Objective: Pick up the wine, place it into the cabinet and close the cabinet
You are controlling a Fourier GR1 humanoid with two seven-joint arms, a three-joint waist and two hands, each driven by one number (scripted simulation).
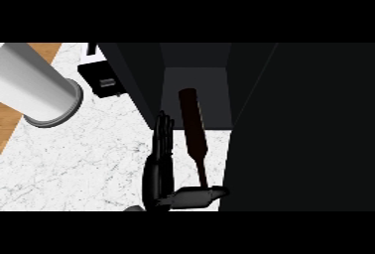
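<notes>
Here, wine: a dark bottle lying lengthwise, base inside the cabinet opening, neck pointing toward the view's lower edge over the bench.
Cabinet: black, open at the front; its dark walls flank the bottle left and right.
Hand: a black hand just left of the bottle, fingers straight and released, tips at the cabinet's left wall; which arm it belongs to is unclear.
Thumb: stretched right, over the bottle's neck end.
Bench: white marble.
Cylinder: grey, upper left.
Box: small, black, beside the cabinet.
</notes>
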